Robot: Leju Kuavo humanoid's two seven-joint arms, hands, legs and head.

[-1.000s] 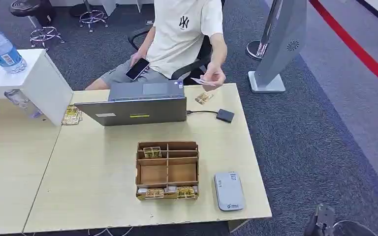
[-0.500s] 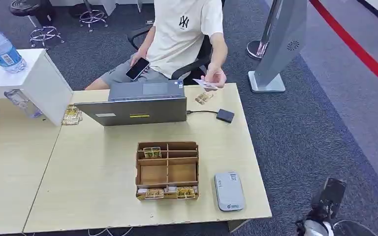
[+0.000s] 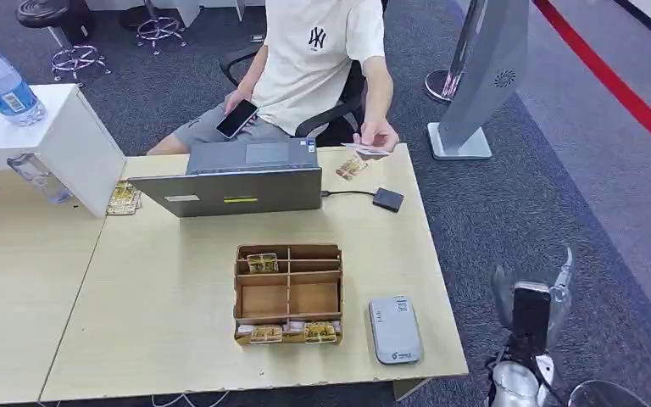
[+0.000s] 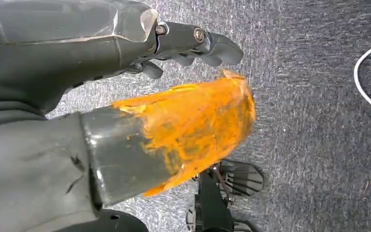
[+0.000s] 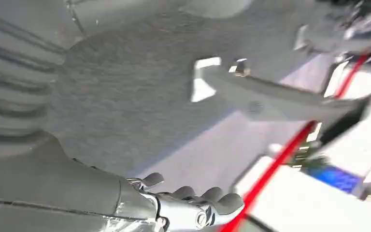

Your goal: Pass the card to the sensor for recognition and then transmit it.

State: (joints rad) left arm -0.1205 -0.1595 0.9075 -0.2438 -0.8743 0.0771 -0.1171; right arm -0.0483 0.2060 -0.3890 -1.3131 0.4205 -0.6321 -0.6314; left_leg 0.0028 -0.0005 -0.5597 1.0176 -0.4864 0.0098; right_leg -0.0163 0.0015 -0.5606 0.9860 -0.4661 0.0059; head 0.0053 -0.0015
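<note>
A person's hand [image 3: 379, 134] holds a white card [image 3: 364, 151] low over the table's far edge. A small black sensor [image 3: 387, 200] lies near it, wired to the laptop [image 3: 237, 188]. A flat grey device [image 3: 394, 329] sits at the table's near right. My right hand [image 3: 531, 303] is raised off the table's right side, fingers spread, holding nothing; its fingers [image 5: 198, 203] show sharp in the right wrist view. My left hand [image 4: 188, 43] hangs over the carpet with an orange-taped thumb [image 4: 193, 130] and nothing in it.
A wooden divided box [image 3: 288, 292] with small packets stands mid-table. More packets [image 3: 350, 168] lie beside the laptop and at the left [image 3: 124, 198]. A white box [image 3: 42, 144] with a water bottle [image 3: 2, 82] stands left. A grey stand [image 3: 483, 76] is on the carpet at the right.
My right hand has risen from the lower right corner to beside the table's right edge. The person's hand has lowered the card toward the table's far edge.
</note>
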